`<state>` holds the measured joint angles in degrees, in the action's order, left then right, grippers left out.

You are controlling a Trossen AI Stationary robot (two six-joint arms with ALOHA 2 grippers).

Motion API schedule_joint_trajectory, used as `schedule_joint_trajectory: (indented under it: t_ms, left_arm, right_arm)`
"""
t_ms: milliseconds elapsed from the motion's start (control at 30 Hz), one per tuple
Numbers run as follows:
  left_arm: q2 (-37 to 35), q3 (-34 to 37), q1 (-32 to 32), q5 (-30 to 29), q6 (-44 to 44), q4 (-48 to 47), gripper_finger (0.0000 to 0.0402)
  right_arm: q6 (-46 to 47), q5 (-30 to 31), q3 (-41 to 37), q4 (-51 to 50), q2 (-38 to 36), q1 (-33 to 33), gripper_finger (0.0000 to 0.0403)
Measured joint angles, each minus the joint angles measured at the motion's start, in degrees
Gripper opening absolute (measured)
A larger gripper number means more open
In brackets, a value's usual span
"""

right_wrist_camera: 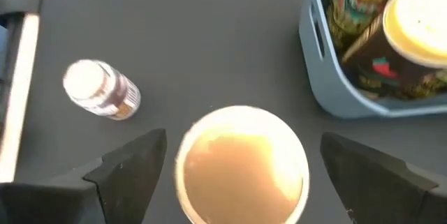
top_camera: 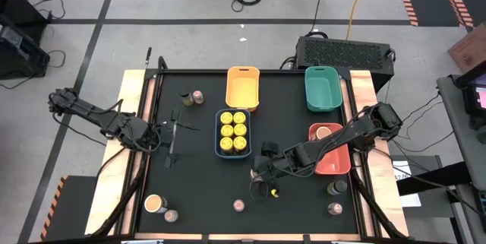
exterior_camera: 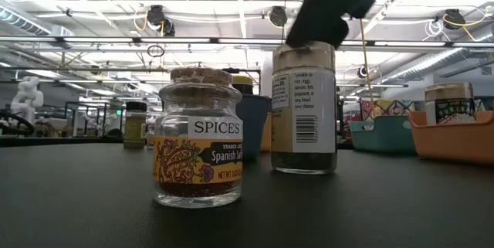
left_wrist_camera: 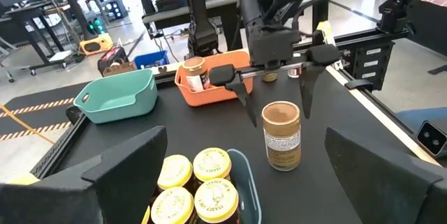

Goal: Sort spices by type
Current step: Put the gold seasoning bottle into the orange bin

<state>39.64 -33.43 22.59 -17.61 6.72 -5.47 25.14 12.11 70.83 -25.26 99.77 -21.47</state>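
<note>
A: Logging the step in hand: right gripper point(top_camera: 262, 169) hangs over the tall jar point(left_wrist_camera: 281, 140), which stands upright on the table just beside the blue tray point(top_camera: 219, 134). Fingers spread, one on each side of the peach lid, neither touching. Nothing gripped.

B: Left gripper point(top_camera: 170, 139)?

A: Waiting at the left of the table, fingers apart, holding nothing.

B: How to do the grasp well?

A: My judgement: keep the lid centred between the fingers, as the right wrist view has it, and come straight down. Close below the lid, on the body. The jar is tall and narrow, so a push from one finger first could tip it. The blue tray wall is near on one side, so watch that finger's clearance. Lift straight up before travelling.

B: Destination?

A: Probably the red tray point(top_camera: 334, 164), which already holds one peach-topped tub point(top_camera: 323, 131). That is a guess from the lid colour.

B: Counts?

A: Trays: four, being the blue and red ones plus yellow point(top_camera: 243, 84) and green point(top_camera: 323, 92). I see nothing in the last two. Yellow-lidded jars point(top_camera: 233, 131) in the blue tray: six, in two columns of three. Loose on the table, from the high view: about nine, including the jar under the gripper. Two stand near the yellow tray, a wide tub point(top_camera: 155, 203) and a small jar at the near left, the rest along the near edge. One small item by the gripper shows yellow; I cannot tell what it is.
</note>
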Motion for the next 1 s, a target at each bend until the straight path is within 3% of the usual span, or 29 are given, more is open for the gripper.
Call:
schedule_joint_trajectory:
  t_ms: [300,600,1000]
  left_arm:
    - [0.0,0.1,0.0,-0.8,1.1,1.1,0.0391]
    - [2.2,3.0,-0.2,-2.3,3.1,8.3,0.0391]
    - [4.2,3.0,-3.4,-2.3,2.8,9.4,0.0391]
  right_arm:
    - [2.1,1.5,-2.2,1.8,0.0,0.0,0.0373]
    - [2.8,1.6,-2.4,3.2,1.7,0.0,0.037]
    - [0.7,1.3,-0.9,1.1,2.6,0.0,0.0259]
